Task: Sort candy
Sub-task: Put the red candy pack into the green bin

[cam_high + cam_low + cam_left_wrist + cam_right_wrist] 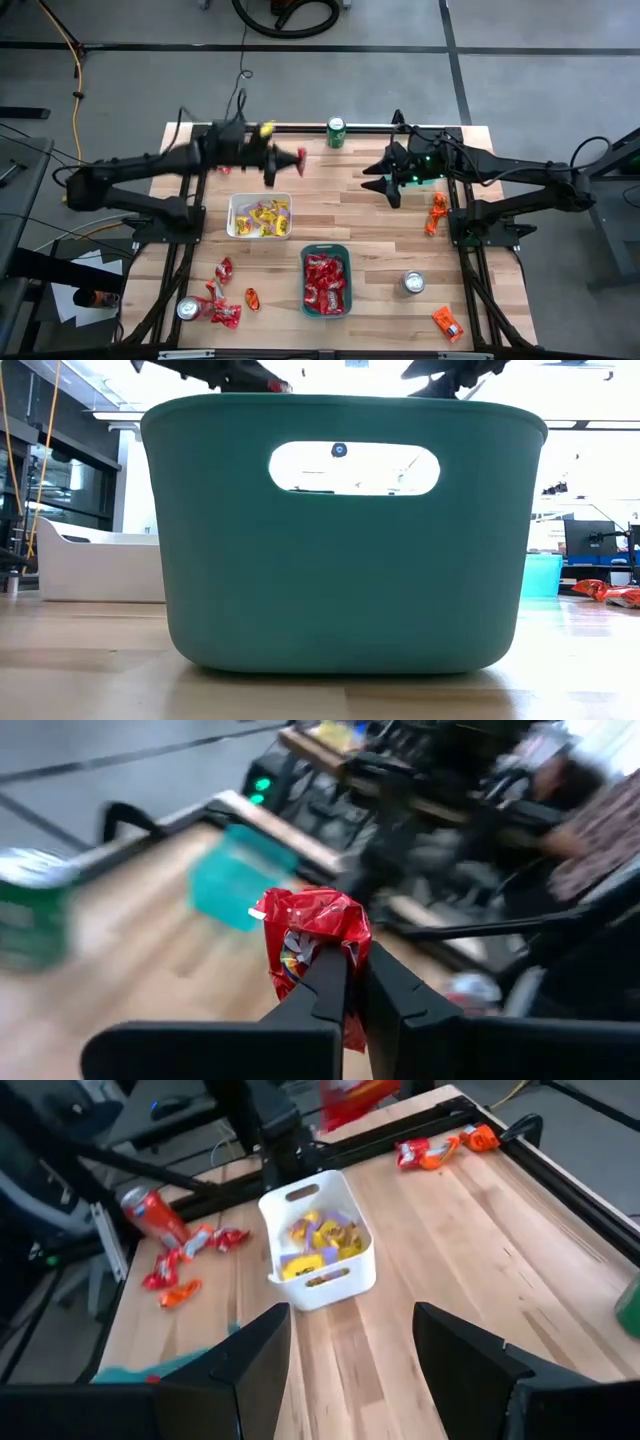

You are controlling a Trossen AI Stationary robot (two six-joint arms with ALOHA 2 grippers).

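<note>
My left gripper hangs high over the table's far middle, shut on a red candy packet, which also shows in the high view. My right gripper is open with nothing between its fingers. It hovers at the far right, facing the white tray. That white tray holds yellow candy. The teal tray near the front holds red candy. Loose red and orange packets lie flat on the wood at the near left. My left gripper pinches the red packet between its two fingers, by the crumpled end nearest them. The rest of the packet sticks out past the fingertips. The fingers run about level and point toward the table's right side. The packet is lifted clear of the table.
A green can stands at the far edge. A red can stands at the near left and a silver can at the near right. Orange packets lie at the right and near right. The teal tray fills the low view.
</note>
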